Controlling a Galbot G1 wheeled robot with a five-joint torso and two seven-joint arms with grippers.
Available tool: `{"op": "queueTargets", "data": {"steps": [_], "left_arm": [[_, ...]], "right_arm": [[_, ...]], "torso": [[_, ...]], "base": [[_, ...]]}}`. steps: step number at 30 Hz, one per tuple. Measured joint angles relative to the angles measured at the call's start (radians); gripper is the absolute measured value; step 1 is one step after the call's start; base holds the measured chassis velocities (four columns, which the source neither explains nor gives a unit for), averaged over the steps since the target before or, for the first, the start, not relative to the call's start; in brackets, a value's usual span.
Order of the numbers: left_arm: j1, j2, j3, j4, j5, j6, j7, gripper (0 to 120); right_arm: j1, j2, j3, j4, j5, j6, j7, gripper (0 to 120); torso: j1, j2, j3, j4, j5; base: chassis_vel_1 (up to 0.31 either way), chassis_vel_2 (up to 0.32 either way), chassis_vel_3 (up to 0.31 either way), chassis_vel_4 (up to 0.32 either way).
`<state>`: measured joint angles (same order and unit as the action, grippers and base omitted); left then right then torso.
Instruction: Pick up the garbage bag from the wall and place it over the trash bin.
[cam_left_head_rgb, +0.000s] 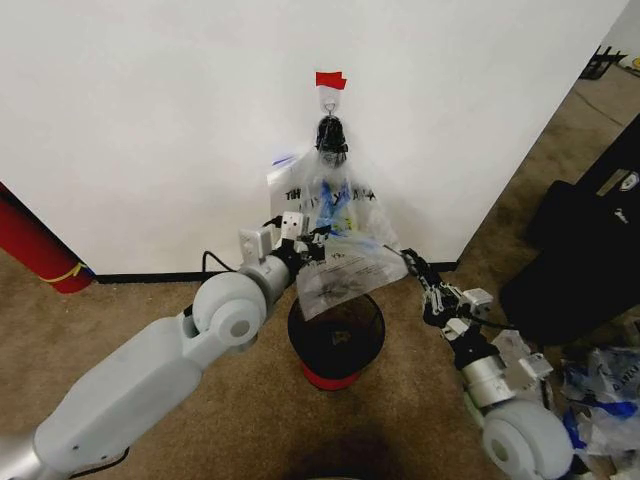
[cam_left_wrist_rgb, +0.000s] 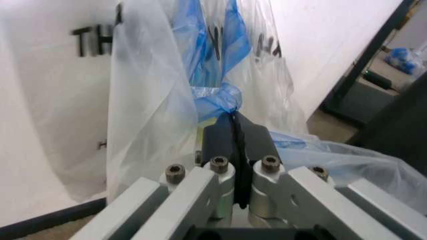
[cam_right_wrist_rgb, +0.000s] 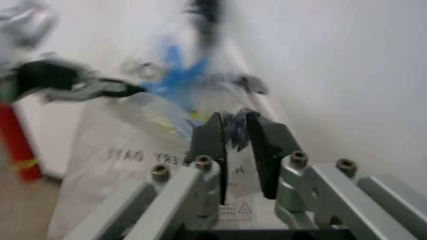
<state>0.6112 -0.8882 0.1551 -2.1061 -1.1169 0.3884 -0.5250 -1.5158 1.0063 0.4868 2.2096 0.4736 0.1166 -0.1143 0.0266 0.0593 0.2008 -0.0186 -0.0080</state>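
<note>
Both grippers are at one thin translucent garbage bag (cam_left_head_rgb: 345, 268), stretched between them just above the round black wire-mesh trash bin (cam_left_head_rgb: 336, 340). The left gripper (cam_left_head_rgb: 312, 245) clamps a blue-tinted fold; the right gripper (cam_left_head_rgb: 408, 262) is opening at the opposite edge. I judge the right gripper lets go of the bag next. Wrist views confirm the left grasp; the head view shows this bag hanging on the white wall (cam_left_head_rgb: 150, 120).

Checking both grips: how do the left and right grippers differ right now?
The left gripper is pinched shut on a blue-printed fold of the translucent plastic garbage bag, near the wall; the right gripper is opening at the bag's other edge, with a visible gap between its fingers. Both are above the black wire-mesh trash bin.
</note>
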Motion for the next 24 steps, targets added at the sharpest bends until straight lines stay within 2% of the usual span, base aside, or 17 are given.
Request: {"op": "queueTargets", "data": {"steps": [4, 5, 6, 8, 10, 13, 15, 18, 19, 21, 22, 23, 24], "left_arm": [[0.030, 0.000, -0.016, -0.008, 0.028, -0.004, 0.011, 0], [0.030, 0.000, -0.016, -0.008, 0.028, -0.004, 0.011, 0], [0.039, 0.003, -0.019, -0.011, 0.037, -0.006, 0.017, 0], [0.052, 0.006, -0.025, -0.017, 0.047, -0.009, 0.023, 0], [0.063, 0.006, -0.029, -0.022, 0.052, -0.011, 0.027, 0], [0.065, 0.005, -0.030, -0.023, 0.053, -0.011, 0.028, 0], [0.076, 0.005, -0.030, -0.027, 0.061, -0.013, 0.032, 0], [0.064, -0.005, -0.008, -0.016, 0.068, -0.015, 0.039, 0], [0.045, -0.013, 0.013, -0.006, 0.070, -0.016, 0.041, 0], [0.025, -0.023, 0.038, 0.006, 0.071, -0.018, 0.042, 0], [-0.002, -0.040, 0.073, 0.024, 0.072, -0.021, 0.045, 0], [-0.015, -0.049, 0.093, 0.033, 0.073, -0.023, 0.048, 0], [-0.020, -0.054, 0.102, 0.037, 0.076, -0.025, 0.049, 0]], "right_arm": [[-0.033, -0.106, 0.064, 0.023, -0.007, 0.046, -0.179, 32], [-0.033, -0.106, 0.064, 0.023, -0.007, 0.046, -0.179, 32], [-0.019, -0.142, 0.073, 0.019, -0.008, 0.055, -0.204, 35], [0.025, -0.182, 0.058, 0.018, 0.028, 0.030, -0.148, 43], [0.091, -0.215, 0.026, 0.022, 0.107, -0.033, -0.030, 53], [0.109, -0.222, 0.018, 0.020, 0.125, -0.052, -0.005, 53], [0.187, -0.252, -0.013, -0.009, 0.174, -0.107, 0.051, 70], [0.306, -0.308, -0.080, -0.075, 0.214, -0.137, 0.070, 81], [0.341, -0.326, -0.106, -0.098, 0.227, -0.139, 0.068, 86], [0.357, -0.337, -0.118, -0.112, 0.228, -0.138, 0.063, 88], [0.361, -0.349, -0.122, -0.127, 0.219, -0.134, 0.053, 93], [0.377, -0.358, -0.145, -0.150, 0.206, -0.123, 0.042, 97], [0.403, -0.363, -0.177, -0.173, 0.195, -0.115, 0.030, 98]], "torso": [[0.000, 0.000, 0.000, -0.0012, 0.0000], [0.000, 0.000, 0.000, -0.0012, 0.0000], [0.000, 0.000, 0.000, -0.0013, -0.0001], [0.000, 0.000, 0.000, -0.0003, 0.0002], [0.000, 0.000, 0.000, -0.0004, 0.0000], [0.000, 0.000, 0.000, -0.0004, -0.0001], [0.000, 0.000, 0.000, -0.0007, 0.0003], [0.000, 0.000, 0.000, 0.0000, 0.0002], [0.000, 0.000, 0.000, -0.0006, -0.0002], [0.000, 0.000, 0.000, 0.0000, 0.0004], [0.000, 0.000, 0.000, -0.0003, 0.0006], [0.000, 0.000, 0.000, -0.0021, -0.0005], [0.000, 0.000, 0.000, -0.0022, -0.0003]], "base": [[0.000, 0.000, 0.000, 0.000], [0.000, 0.000, 0.000, 0.000], [0.000, 0.000, 0.000, 0.000], [0.000, 0.000, 0.000, 0.000], [0.000, 0.000, 0.000, 0.000], [0.000, 0.000, 0.000, 0.000], [0.000, 0.000, 0.000, 0.000], [0.000, 0.000, 0.000, 0.000], [0.000, 0.000, 0.000, 0.000], [0.000, 0.000, 0.000, 0.000], [0.000, 0.000, 0.000, 0.000], [0.000, 0.000, 0.000, 0.000], [0.000, 0.000, 0.000, 0.000]]}}
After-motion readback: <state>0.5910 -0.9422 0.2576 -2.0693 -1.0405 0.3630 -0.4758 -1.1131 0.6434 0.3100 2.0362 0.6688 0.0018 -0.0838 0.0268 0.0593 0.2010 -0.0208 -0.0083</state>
